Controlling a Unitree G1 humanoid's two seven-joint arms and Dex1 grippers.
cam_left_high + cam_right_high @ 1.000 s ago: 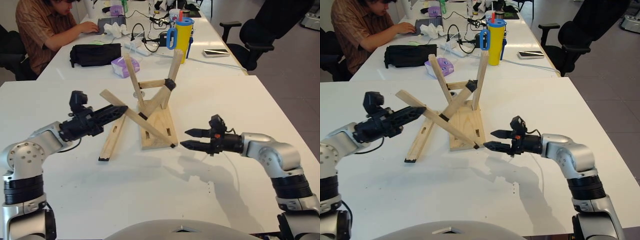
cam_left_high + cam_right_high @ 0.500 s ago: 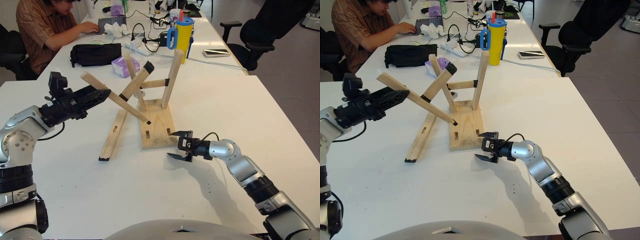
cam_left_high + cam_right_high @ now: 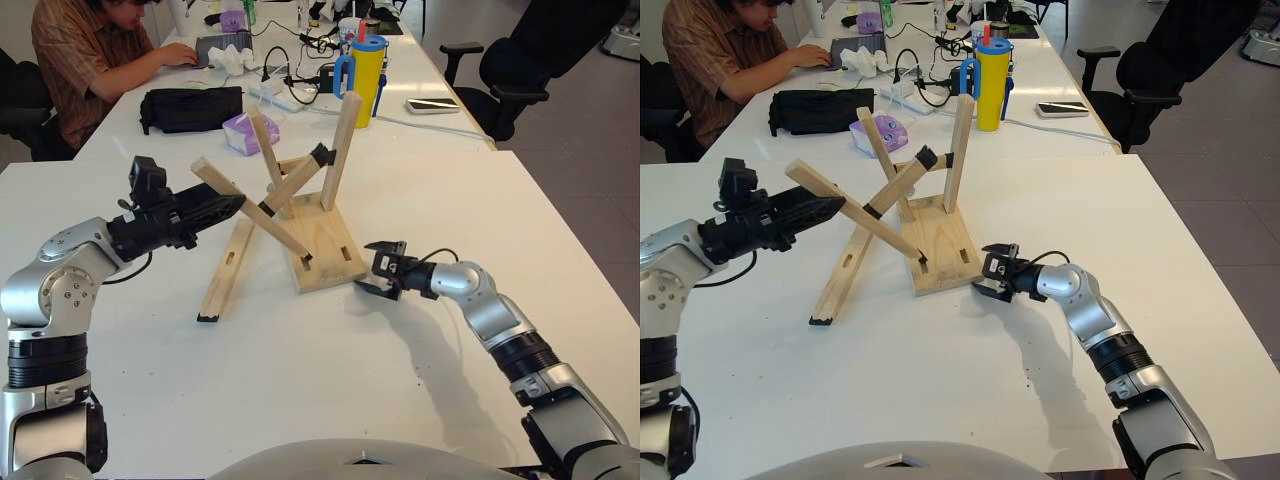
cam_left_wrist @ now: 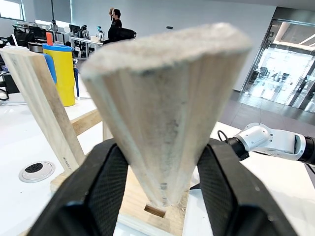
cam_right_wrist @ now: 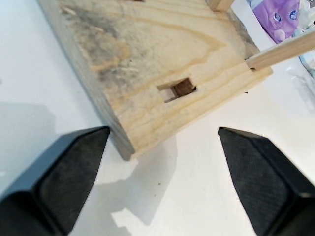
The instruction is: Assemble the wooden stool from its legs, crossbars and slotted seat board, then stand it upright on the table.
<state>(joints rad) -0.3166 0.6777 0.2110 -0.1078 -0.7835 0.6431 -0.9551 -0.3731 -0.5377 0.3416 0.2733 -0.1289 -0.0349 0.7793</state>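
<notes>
The left gripper (image 3: 222, 206), fingers pinching the pale, black-taped wooden leg (image 3: 268, 218), has shifted it. Its foot now sits at a slot in the slotted pine seat board (image 3: 338, 262) lying on the white table (image 3: 300, 380). The right gripper (image 3: 374, 268), fingers spread, has reached the board's corner, probably to brace it for seating.

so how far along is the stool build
Done: two legs stand in the seat board, a crossbar joining them. In hand: the left gripper is shut on a third leg, its lower end at a board slot; the right gripper is open at the board's near corner. Left: a slotted rail lies loose, and the stool isn't upright.
</notes>
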